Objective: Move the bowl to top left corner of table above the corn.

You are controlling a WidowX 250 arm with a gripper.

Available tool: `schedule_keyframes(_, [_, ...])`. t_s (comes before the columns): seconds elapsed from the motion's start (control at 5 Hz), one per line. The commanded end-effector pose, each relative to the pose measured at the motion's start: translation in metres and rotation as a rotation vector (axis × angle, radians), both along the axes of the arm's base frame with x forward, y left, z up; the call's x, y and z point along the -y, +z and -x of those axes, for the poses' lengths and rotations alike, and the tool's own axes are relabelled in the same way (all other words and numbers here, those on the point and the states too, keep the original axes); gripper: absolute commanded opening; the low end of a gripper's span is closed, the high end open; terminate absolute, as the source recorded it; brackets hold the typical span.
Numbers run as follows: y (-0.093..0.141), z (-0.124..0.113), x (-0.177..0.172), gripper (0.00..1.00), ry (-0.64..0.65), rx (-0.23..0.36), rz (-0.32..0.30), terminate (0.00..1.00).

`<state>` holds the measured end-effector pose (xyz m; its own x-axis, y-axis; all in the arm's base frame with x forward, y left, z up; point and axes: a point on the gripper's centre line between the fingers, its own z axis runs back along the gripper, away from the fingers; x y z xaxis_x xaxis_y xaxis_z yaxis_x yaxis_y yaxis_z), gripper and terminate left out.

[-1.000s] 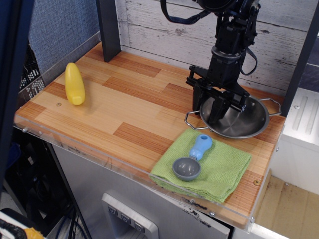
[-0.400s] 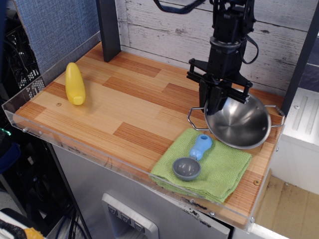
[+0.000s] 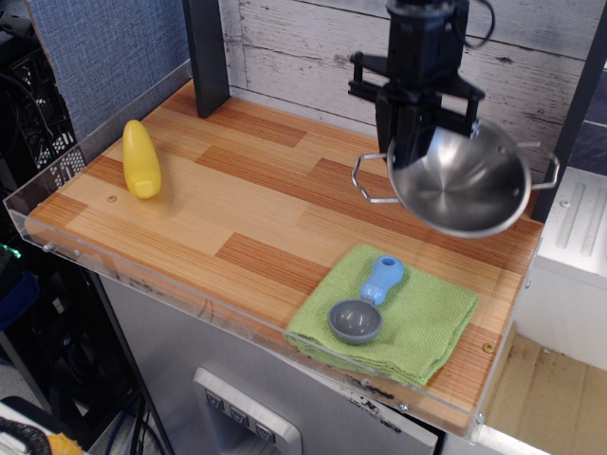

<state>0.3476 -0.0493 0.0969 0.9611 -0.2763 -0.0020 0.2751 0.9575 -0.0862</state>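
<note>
Steel rim is pinched between the narrowly parted fingers of the black gripper (image 3: 410,156), by which the bowl (image 3: 463,183) is held tilted in the air above the right part of the surface (image 3: 237,204), its shiny hollow turned toward the camera and two thin wire loop handles seen at its sides. Patches of light and reddish-brown planking are edged with clear acrylic. Smooth yellow corn (image 3: 140,158) is laid near the left edge, well apart from the bowl. A small grey scoop with a blue handle (image 3: 366,303) is rested on a folded green cloth (image 3: 417,322) at the front right.
</note>
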Motion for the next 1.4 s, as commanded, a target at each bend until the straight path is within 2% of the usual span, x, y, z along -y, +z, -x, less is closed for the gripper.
schedule_keyframes(0.0, [0.052,0.019,-0.056,0.00,0.078,0.068,-0.017,0.00])
schedule_keyframes(0.4, [0.023,0.040,-0.152,0.00,0.223,-0.029,-0.102,0.00])
schedule_keyframes(0.6, [0.013,0.036,-0.172,0.00,0.226,-0.030,-0.160,0.00])
schedule_keyframes(0.8, [0.006,0.023,-0.187,0.00,0.247,0.003,-0.199,0.00])
schedule_keyframes(1.2, [-0.020,-0.009,-0.200,0.00,0.296,0.012,-0.200,0.00])
